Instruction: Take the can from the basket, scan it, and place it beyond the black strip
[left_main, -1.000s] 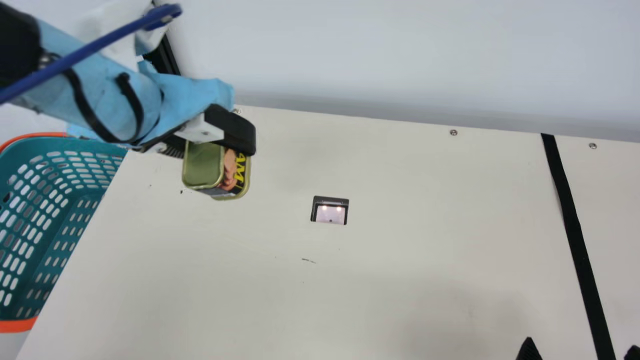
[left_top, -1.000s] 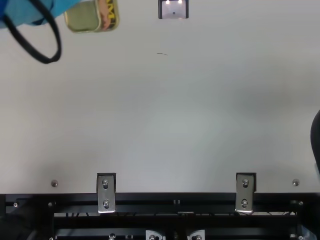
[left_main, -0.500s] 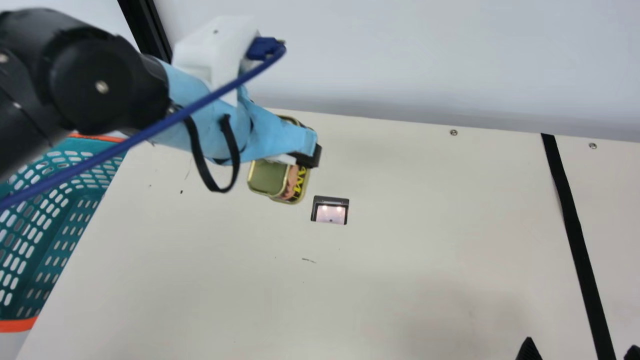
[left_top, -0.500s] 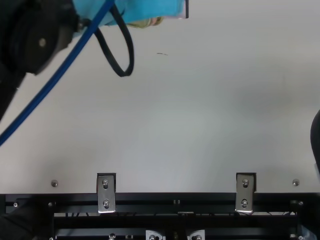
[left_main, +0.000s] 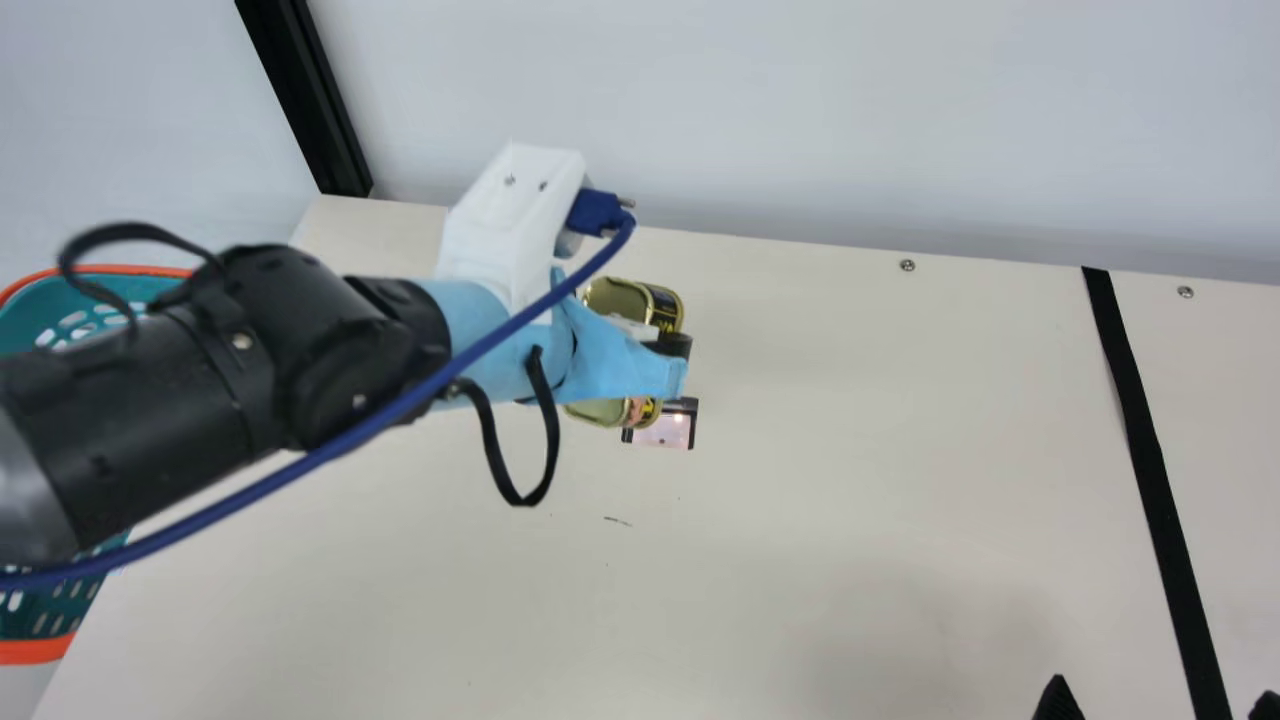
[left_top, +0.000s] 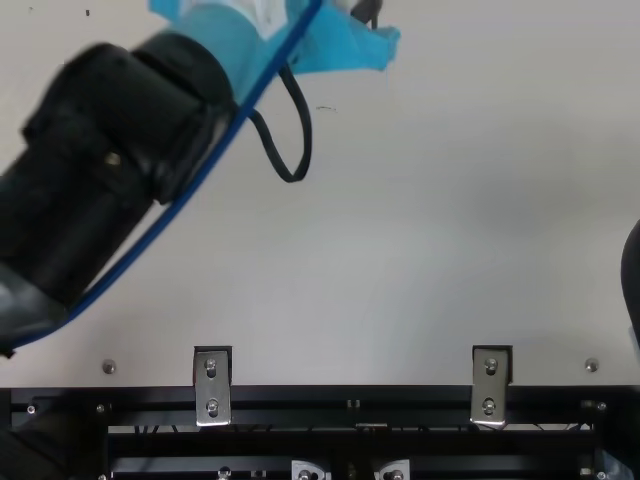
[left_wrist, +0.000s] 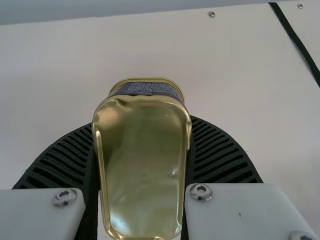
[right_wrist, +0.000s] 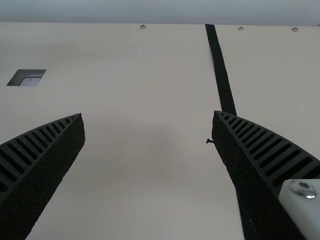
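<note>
Gripped between the two fingers of the left gripper (left_main: 672, 354), the can (left_main: 612, 297) juts past them at both ends, its label dark with yellow print.

Left gripper (left_main: 673, 346) and can (left_main: 617, 297) moved rightward in main view; can now partly overlaps scanner (left_main: 664, 432).

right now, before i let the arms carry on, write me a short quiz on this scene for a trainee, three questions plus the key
1. True or false: the left gripper is shut on the rectangular can.
2. Which side of the black strip is the can on?
a) the side with the basket
b) the side away from the basket
c) neither, it is directly above the strip
3. Fill in: the right gripper is ____ and holds nothing.

Key: 1 true; 2 a; 3 open.
</note>
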